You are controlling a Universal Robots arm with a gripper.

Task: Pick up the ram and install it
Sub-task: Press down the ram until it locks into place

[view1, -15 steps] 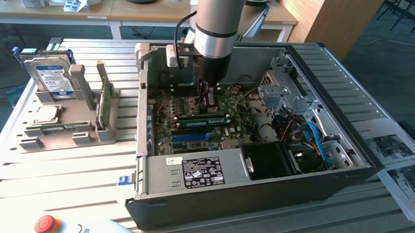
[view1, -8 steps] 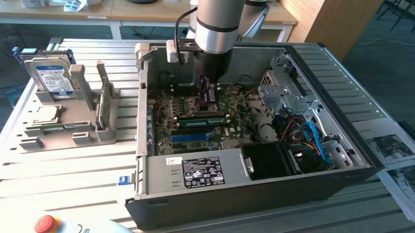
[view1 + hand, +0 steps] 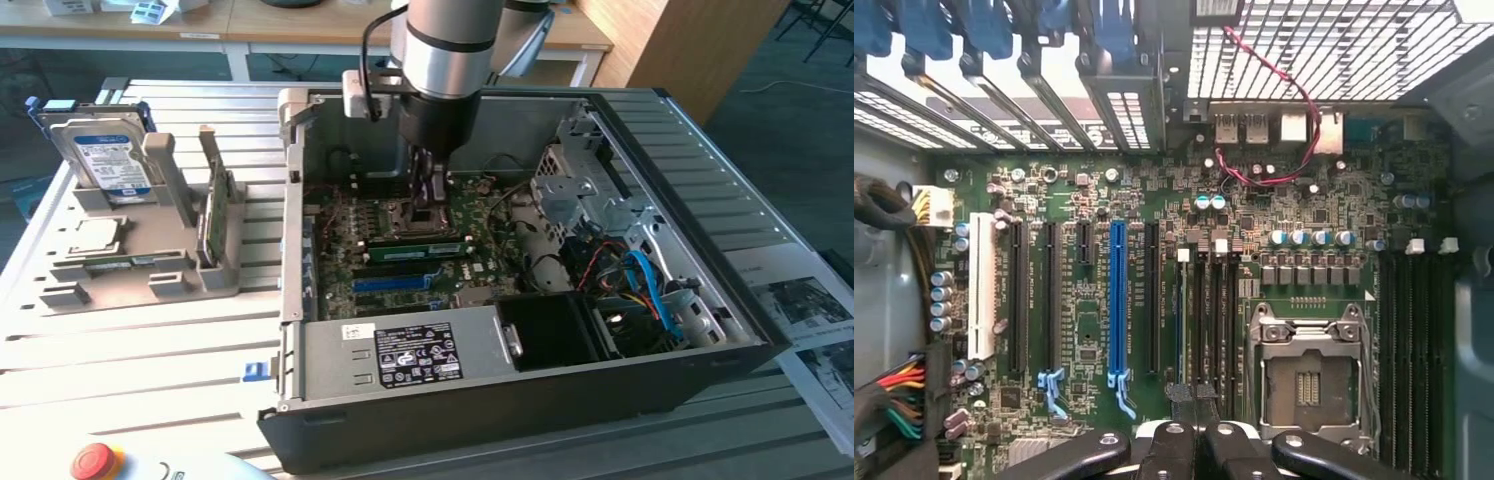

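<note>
**Claw down in the case, ram on edge just under it**

Counts: 1 arm, 1 claw [image 3: 430, 205], 1 open PC case [image 3: 534, 405], 1 hard drive [image 3: 104, 155], 2 green sticks. The ram [image 3: 416, 247] is inside the case, standing on its long edge on the motherboard [image 3: 1254, 200], between the CPU socket [image 3: 1306, 375] and the long blue slot [image 3: 400, 283]. Can't tell if it's fully seated. The other green stick [image 3: 214, 205] stands upright in the grey holder [image 3: 80, 290] on the tabletop [image 3: 134, 350], well apart from the case, w/ the hard drive upright in the same holder.

Claw: the black fingers [image 3: 1169, 445] are pressed together and nothing shows between them. The tips hang right above the ram's top edge; can't tell if they touch.

Materials/shapes: case is black sheet metal, boxy, w/ its side off. The board is green and densely studded w/ small silver caps. 1 blue slot [image 3: 1116, 300], 1 white slot [image 3: 982, 285] and several black ones run parallel. The socket is a square steel frame. The tabletop is ribbed pale metal. The PSU [image 3: 400, 355] is a grey box w/ a black label.

Room: the arm drops in near the case's rear wall. Drive cage and blue cables [image 3: 647, 285] crowd the exterior view's right, and the PSU blocks the near edge. A red button [image 3: 96, 460] sits at the tabletop's near edge
</note>
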